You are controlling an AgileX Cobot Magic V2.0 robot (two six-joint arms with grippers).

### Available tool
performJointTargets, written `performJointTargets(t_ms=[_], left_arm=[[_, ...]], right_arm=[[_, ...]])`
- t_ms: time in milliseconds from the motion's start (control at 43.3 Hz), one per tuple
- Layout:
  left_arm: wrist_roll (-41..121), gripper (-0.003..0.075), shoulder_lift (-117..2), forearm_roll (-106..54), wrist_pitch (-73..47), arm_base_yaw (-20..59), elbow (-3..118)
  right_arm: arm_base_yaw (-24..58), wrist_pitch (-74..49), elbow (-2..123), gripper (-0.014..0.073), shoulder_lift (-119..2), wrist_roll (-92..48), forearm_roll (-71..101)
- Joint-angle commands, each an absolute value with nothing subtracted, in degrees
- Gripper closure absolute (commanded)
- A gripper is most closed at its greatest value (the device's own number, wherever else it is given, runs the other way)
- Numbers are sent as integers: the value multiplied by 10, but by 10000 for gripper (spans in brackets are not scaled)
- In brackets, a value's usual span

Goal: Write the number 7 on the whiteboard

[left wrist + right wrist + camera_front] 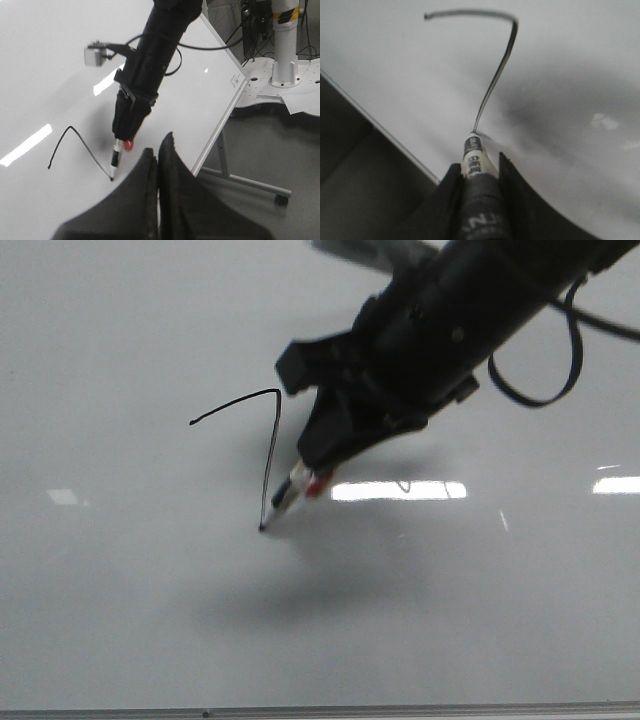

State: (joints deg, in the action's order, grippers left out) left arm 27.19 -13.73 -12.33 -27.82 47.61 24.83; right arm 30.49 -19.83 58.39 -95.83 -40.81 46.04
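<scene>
The whiteboard (120,620) fills the front view, pale and glossy. The number 7 (272,440) is a thin black line: a slanted top stroke and a long downstroke. My right gripper (325,455) is shut on a white marker (285,502) whose tip touches the board at the lower end of the downstroke. The marker (474,157) also shows between the right fingers in the right wrist view, with the 7 (497,65) beyond it. My left gripper (158,152) is shut and empty, off the board's side; it sees the 7 (75,145) and the marker (115,162).
Bright light reflections (398,490) lie on the board to the right of the marker. The board's thin metal edge (320,710) runs along the front. In the left wrist view, the board's stand legs (235,177) are on the floor and a white robot base (285,75) is on a raised white platform.
</scene>
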Motion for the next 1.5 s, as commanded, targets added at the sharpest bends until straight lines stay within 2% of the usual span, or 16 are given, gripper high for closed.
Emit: performJointTargets(t_ms=[0,92,347,462,508,578,716,786,878,994,1202,1386,1479], left_arm=[[267,741,-143,-131,-229,480,264],[267,741,-143,-131,-229,480,264],[267,741,-143,-133,-226,480,264],[267,730,-171,-131,-258,480,268],[267,696,-191,-131,-269,480,272],[267,592,-227,-131,-275,480,283],[267,279,-298,-131,-277,480,309],[267,221,-327,-132,-275,480,315],[267,246,-360,-135,-273,480,320],[267,311,-388,-135,-270,480,320],[267,444,-397,-158,-254,480,320],[267,601,-397,-160,-244,480,320],[267,636,-397,-160,-247,480,320]], right_arm=[[311,-143,592,652,-958,-418,459],[329,-182,597,654,-934,-432,459],[397,-402,662,654,-805,-574,458],[412,-443,692,654,-794,-594,451],[418,-461,703,654,-794,-594,443],[434,-476,713,653,-794,-594,427],[459,-481,719,653,-794,-594,417],[468,-481,719,653,-794,-594,417],[480,-473,719,653,-794,-594,417],[495,-463,719,653,-794,-594,417],[511,-451,719,653,-794,-594,418],[512,-446,719,653,-794,-594,418],[512,-435,719,621,-794,-594,419]])
